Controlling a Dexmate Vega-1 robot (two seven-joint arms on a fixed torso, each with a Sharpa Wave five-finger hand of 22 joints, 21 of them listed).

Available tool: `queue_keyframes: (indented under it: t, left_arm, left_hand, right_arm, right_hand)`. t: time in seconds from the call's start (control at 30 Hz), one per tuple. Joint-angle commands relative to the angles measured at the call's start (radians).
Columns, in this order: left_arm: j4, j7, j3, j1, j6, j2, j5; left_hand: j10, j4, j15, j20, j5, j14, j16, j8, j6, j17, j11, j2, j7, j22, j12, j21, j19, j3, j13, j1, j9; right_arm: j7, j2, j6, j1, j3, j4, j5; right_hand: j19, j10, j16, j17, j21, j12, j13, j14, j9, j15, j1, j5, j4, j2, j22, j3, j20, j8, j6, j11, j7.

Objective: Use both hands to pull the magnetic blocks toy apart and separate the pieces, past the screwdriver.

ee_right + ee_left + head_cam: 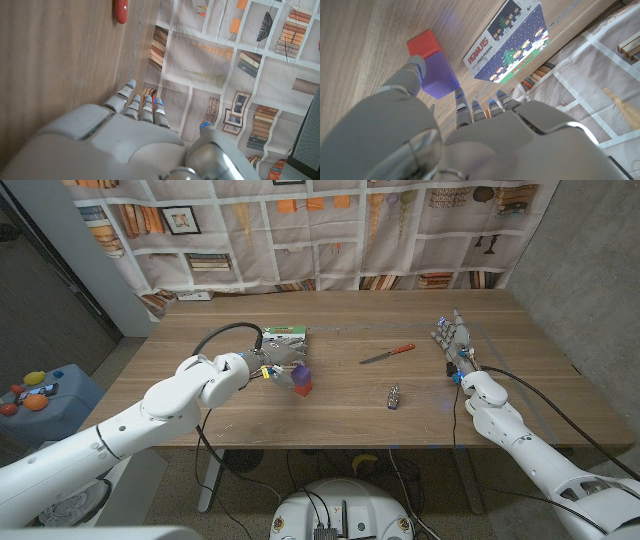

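Bookshelf-printed cloth is hanging behind the wooden desk, where the magnetic blocks toy is sitting left of centre: a purple block joined to a red one, not yet pulled apart. A Peanuts puzzle box is lying just beyond it, the red-handled screwdriver is lying near the middle of the desk, and a small metal piece is lying nearer the robot.

In the head view the left hand is reaching in just beside the toy, and in the left wrist view one of its fingers is touching the purple block while the rest are spreading over it, so nothing is being gripped. The right hand is waiting well apart, on the far side of the screwdriver, with its fingers extended and holding nothing.

By my judgement the approach is under way and the grasp is not yet made. The next move is calling for the left hand to close on the purple block, then for the right hand to cross over the screwdriver and take the red block, so the two can be pulled against the magnets.
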Motion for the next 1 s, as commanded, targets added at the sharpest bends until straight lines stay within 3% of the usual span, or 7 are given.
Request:
queue_keyframes:
  t: [0.03,0.23,0.47,1.0]
  left_arm:
    - [0.019,0.068,0.004,0.012,-0.021,-0.008,0.008]
    - [0.032,0.095,0.004,0.008,-0.036,-0.018,-0.002]
    - [0.037,0.131,-0.001,0.014,-0.048,-0.016,-0.005]
    - [0.043,0.148,-0.002,0.016,-0.046,-0.017,0.002]
  left_hand:
    - [0.023,0.000,-0.011,-0.004,0.005,0.022,0.005,0.020,0.043,0.003,-0.009,-0.004,-0.001,0.003,0.009,0.005,0.023,-0.009,0.002,0.024,0.006]
    - [0.034,0.000,-0.015,-0.006,0.005,0.033,0.004,0.028,0.061,0.003,-0.007,-0.005,-0.007,0.003,0.009,0.005,0.034,-0.012,0.002,0.034,0.007]
    - [0.079,0.001,-0.025,-0.010,0.004,0.070,0.001,0.077,0.164,0.003,-0.013,-0.007,-0.009,0.003,0.009,0.003,0.069,-0.026,0.003,0.073,0.013]
    - [0.142,0.003,-0.044,-0.018,0.005,0.128,0.001,0.149,0.302,0.003,-0.027,-0.004,-0.004,0.004,0.010,0.003,0.120,-0.049,0.003,0.119,0.026]
  right_arm:
    - [0.006,0.003,0.003,0.007,-0.002,0.013,0.002]
    - [0.003,0.000,-0.001,0.005,-0.002,0.010,0.001]
    - [-0.001,0.000,0.001,-0.001,-0.001,0.006,0.001]
    - [-0.003,0.002,0.001,-0.001,-0.001,0.008,0.001]
  right_hand:
    - [0.004,0.003,0.005,0.002,0.004,0.008,0.002,-0.001,0.002,-0.002,-0.008,0.004,-0.001,0.014,0.002,0.008,0.002,0.005,0.002,0.001,-0.009]
    - [0.004,0.003,0.005,0.001,0.004,0.008,0.002,-0.001,0.002,-0.002,-0.008,0.004,-0.001,0.015,0.002,0.009,0.002,0.006,0.003,0.001,-0.009]
    - [0.005,0.003,0.005,0.000,0.005,0.008,0.002,-0.001,0.002,-0.001,-0.009,0.005,-0.001,0.015,0.002,0.011,0.002,0.006,0.004,0.001,-0.010]
    - [0.007,0.004,0.006,-0.004,0.005,0.008,0.002,0.000,0.002,-0.001,-0.010,0.005,-0.001,0.016,0.002,0.014,0.005,0.006,0.006,0.001,-0.010]
